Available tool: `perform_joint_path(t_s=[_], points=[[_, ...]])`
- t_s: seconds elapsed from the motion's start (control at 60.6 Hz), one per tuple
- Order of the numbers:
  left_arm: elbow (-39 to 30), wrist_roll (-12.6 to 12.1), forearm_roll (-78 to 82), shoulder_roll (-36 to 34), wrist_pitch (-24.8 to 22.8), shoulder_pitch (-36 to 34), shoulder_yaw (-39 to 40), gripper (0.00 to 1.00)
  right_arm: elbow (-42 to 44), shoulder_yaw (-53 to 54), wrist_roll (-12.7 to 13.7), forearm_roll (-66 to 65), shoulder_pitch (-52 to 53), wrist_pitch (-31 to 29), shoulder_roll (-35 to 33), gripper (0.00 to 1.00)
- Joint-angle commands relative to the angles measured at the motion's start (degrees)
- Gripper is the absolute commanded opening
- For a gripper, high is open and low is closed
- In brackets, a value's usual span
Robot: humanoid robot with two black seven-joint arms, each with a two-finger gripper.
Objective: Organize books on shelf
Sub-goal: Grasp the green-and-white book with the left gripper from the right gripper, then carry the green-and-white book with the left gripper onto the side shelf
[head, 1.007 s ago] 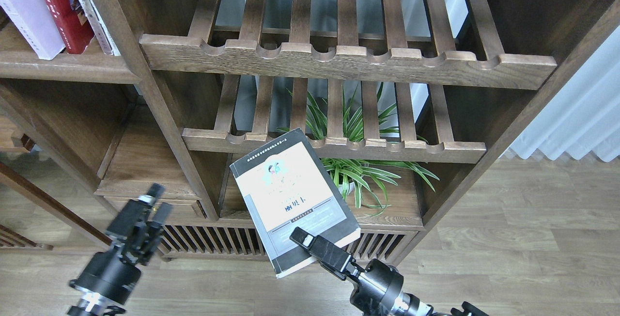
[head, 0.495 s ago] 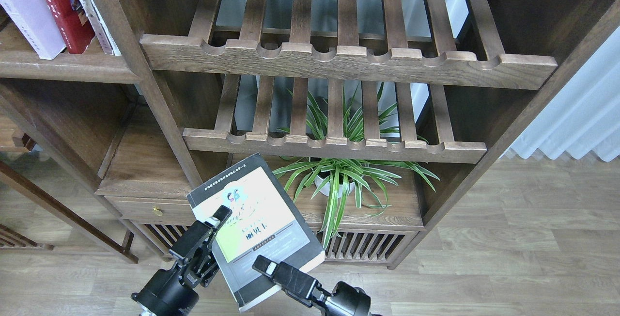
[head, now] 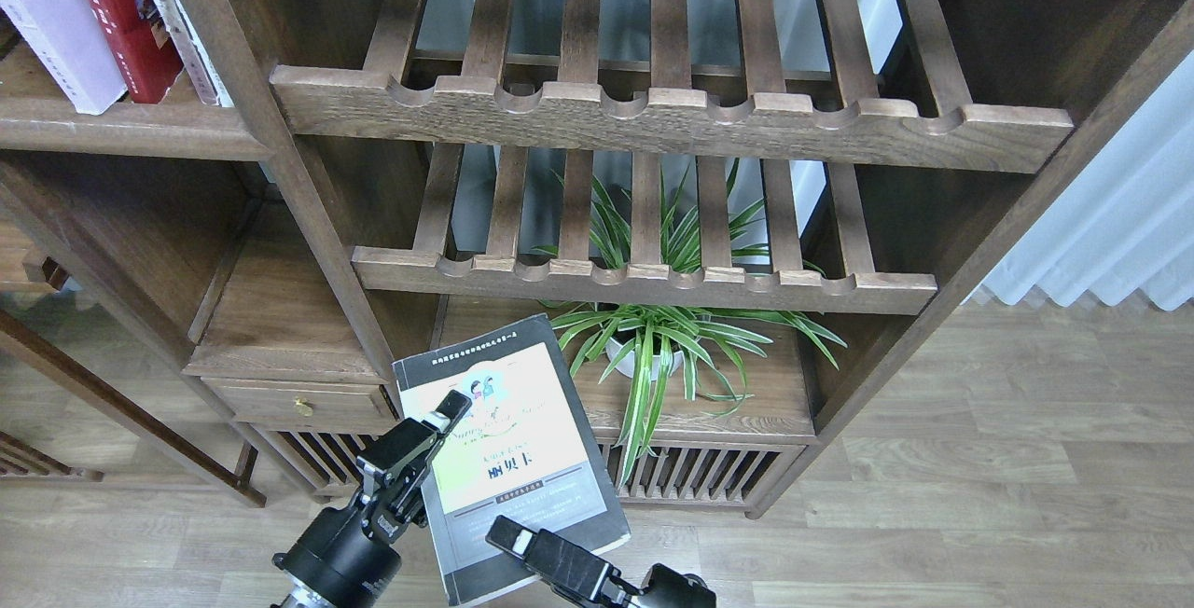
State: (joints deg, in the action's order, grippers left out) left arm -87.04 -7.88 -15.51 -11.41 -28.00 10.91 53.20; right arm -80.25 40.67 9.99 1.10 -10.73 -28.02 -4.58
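Note:
The thick black-bordered cream book [head: 522, 440] is held tilted in the air, cover up, in front of the cabinet's lower part. My right gripper [head: 511, 535] is shut on its bottom edge, with one finger lying on the cover. My left gripper [head: 446, 414] straddles the book's left edge, with its top finger flat on the cover and the other hidden beneath. The pale lavender-white book [head: 54, 30] and the red book [head: 119, 20] stand leaning on the dark-brown shelf [head: 131, 130] at the top left.
A thin book with a worn whitish spine [head: 179, 25] leans beside the red one, against the upright post [head: 280, 170]. Two slatted racks [head: 653, 114] fill the middle bay. A potted spider plant [head: 653, 347] stands below them. A small drawer [head: 298, 403] is at the lower left.
The right gripper brought the book down and to the left. The left gripper moved in from the left and closed onto the book's left edge. The plant is now uncovered.

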Motion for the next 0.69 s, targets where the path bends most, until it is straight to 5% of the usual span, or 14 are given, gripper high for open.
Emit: perform_joint_path(t_s=[0.0, 0.149, 0.182, 0.314, 0.561, 0.677], points=[[-1.54, -0.73, 0.04, -3.26, 0.00, 0.77, 3.48, 0.00, 0.09, 0.72, -0.32, -1.89, 1.85, 0.02, 0.19, 0.96], [-6.20, -2.05, 0.30, -9.15, 0.00, 1.65, 10.77, 0.00, 0.27, 1.95, -0.67, -1.90, 2.03, 0.02, -0.43, 1.00], [-8.66, -3.72, 0.21, -13.19, 0.00, 2.88, 17.44, 0.00, 1.15, 2.48, -0.76, -1.90, 2.03, 0.02, -0.52, 1.00], [-10.95, -3.90, 0.13, -19.87, 0.00, 5.17, 29.14, 0.00, 2.82, 2.75, -0.67, -1.90, 2.11, 0.02, -0.34, 1.00], [-13.50, -4.86, -0.05, -26.56, 0.00, 6.57, 49.36, 0.00, 4.75, 2.75, -0.49, -1.98, 2.20, 0.02, 0.19, 1.00], [-13.24, -7.15, 0.21, -28.23, 0.00, 7.02, 57.36, 0.00, 5.37, 2.75, -0.49, -1.98, 2.20, 0.02, 0.19, 1.00]])
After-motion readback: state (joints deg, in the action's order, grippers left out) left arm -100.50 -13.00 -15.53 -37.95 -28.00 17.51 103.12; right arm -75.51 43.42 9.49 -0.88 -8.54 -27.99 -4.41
